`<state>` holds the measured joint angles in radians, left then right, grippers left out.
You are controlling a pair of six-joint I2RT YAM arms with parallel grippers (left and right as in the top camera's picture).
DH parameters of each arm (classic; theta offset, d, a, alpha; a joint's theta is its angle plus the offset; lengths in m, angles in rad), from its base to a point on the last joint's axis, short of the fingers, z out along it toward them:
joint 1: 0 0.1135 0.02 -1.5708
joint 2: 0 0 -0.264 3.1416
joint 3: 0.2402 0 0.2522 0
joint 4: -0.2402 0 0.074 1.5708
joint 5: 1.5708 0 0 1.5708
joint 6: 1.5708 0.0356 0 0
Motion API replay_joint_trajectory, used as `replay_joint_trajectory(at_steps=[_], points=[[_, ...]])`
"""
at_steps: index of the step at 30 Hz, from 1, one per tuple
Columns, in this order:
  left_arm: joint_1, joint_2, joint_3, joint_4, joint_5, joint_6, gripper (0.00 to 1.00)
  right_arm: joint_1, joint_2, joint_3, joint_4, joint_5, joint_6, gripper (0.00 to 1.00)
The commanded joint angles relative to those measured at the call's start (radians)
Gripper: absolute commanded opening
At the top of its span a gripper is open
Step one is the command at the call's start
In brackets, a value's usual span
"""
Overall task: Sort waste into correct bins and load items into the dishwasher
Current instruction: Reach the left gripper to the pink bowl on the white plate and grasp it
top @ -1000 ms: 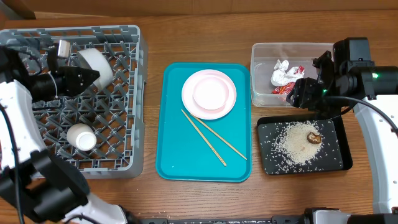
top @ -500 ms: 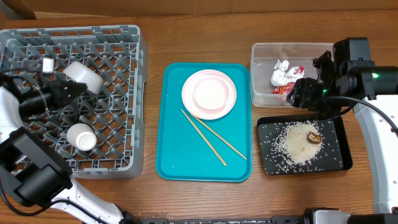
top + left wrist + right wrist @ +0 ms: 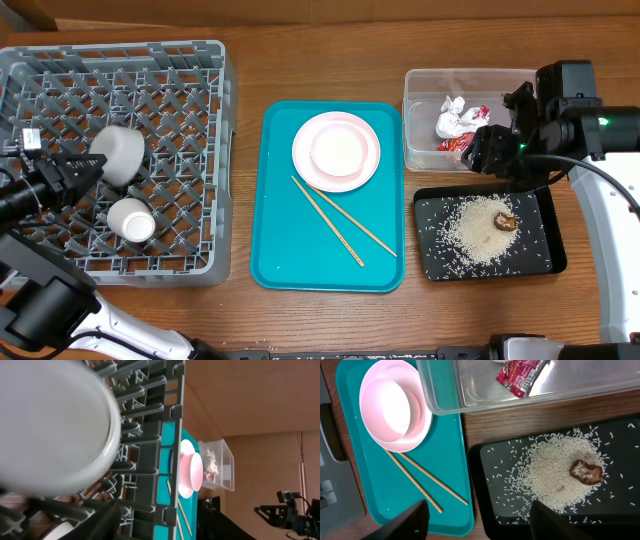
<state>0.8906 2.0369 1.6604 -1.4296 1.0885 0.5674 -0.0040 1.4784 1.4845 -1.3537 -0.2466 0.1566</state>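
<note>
A white bowl (image 3: 117,153) lies on its side in the grey dishwasher rack (image 3: 190,60), with a small white cup (image 3: 131,220) just in front of it. My left gripper (image 3: 86,169) sits at the bowl's left rim, jaws parted. In the left wrist view the bowl (image 3: 50,425) fills the upper left, a gap apart from one dark finger (image 3: 102,522). A plate, a bowl and chopsticks (image 3: 345,228) lie on the teal tray (image 3: 290,260). My right gripper (image 3: 485,150) hangs open above the black tray (image 3: 485,510) holding rice (image 3: 555,477) and a brown lump (image 3: 586,472).
The clear tub (image 3: 420,90) holds the red-and-white wrapper (image 3: 462,140) and the white tissue (image 3: 452,118). The rack's walls and pegs surround my left gripper. The tub and black tray sit close together, right of the teal tray.
My left arm carried the bowl from the rack's back toward its left middle and lowered it. Its jaws have parted from the rim. The right arm has not moved.
</note>
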Motion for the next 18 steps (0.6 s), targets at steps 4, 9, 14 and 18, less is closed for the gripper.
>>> replay_joint_trajectory(at_steps=[4,9,14,18], points=[[-0.078,0.001,0.013,-0.056,0.016,0.032,0.51,0.002,-0.006,0.009,-0.005,0.011,-0.002,0.66],[-0.188,-0.071,0.013,-0.062,0.019,0.063,0.52,0.002,-0.006,0.009,-0.010,0.038,-0.001,0.66],[-0.401,-0.190,0.013,-0.012,-0.116,0.026,0.52,0.002,-0.006,0.009,-0.048,0.225,0.069,0.67],[-0.594,-0.229,0.013,0.064,-0.311,-0.120,0.52,-0.005,-0.006,0.009,-0.059,0.279,0.116,0.71]])
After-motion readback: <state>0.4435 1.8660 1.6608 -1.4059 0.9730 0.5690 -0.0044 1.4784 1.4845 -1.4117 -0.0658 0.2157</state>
